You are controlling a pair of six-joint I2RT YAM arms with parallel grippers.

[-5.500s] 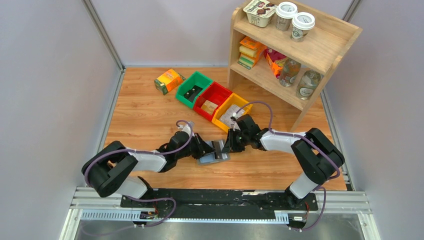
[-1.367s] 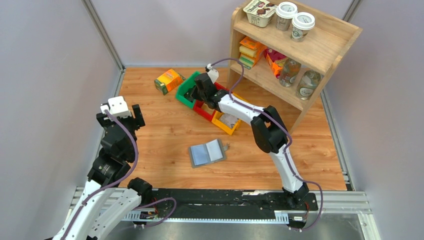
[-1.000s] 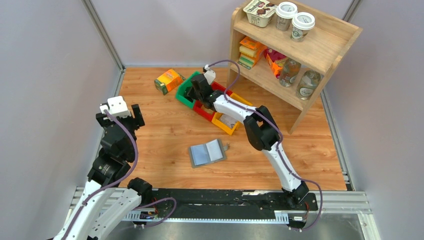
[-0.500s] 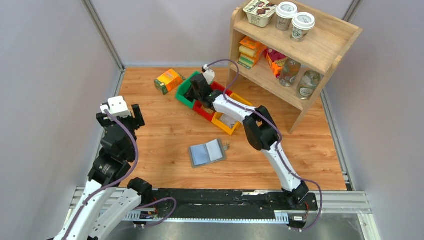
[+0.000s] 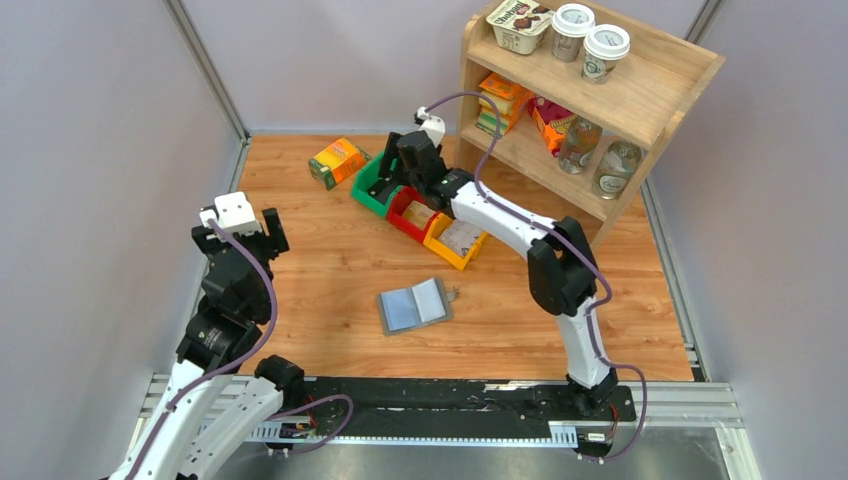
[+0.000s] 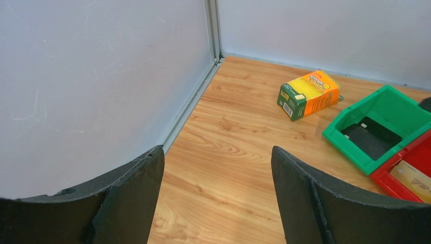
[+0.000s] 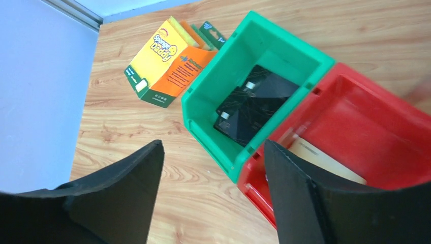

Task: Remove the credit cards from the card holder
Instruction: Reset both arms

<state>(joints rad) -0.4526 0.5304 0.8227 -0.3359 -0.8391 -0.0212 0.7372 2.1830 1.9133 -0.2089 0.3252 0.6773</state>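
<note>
The card holder [image 5: 413,306] lies spread open and flat on the wooden table [image 5: 300,250], just below the middle of the overhead view. Its blue-grey inside faces up, and neither arm is near it.

The right gripper [image 7: 212,152] hangs over the near corner of the green bin [image 7: 239,66] in the upper centre of the overhead view. Its fingers are spread apart with nothing between them. In the right wrist view, black cards [image 7: 254,104] lie flat on the floor of that bin (they look like two overlapping, though the edges are hard to separate).

The red bin [image 7: 366,122] touches the green one on its right and holds a tan card [image 7: 325,162] lying flat. Next along the row, in the overhead view, the yellow bin [image 5: 445,252] holds a pale flat item [image 5: 462,235] too small to identify.

An orange-and-green sponge carton [image 7: 165,63] lies on its side just beside the green bin, in the upper left of the wrist frame.

The left gripper [image 6: 217,152] is raised at the left edge of the overhead view, well apart from the bins and the holder. Its fingers are spread wide and hold nothing. Its camera looks toward the back left corner of the table.

A wooden shelf [image 5: 640,100] with cups and jars stands at the upper right.
</note>
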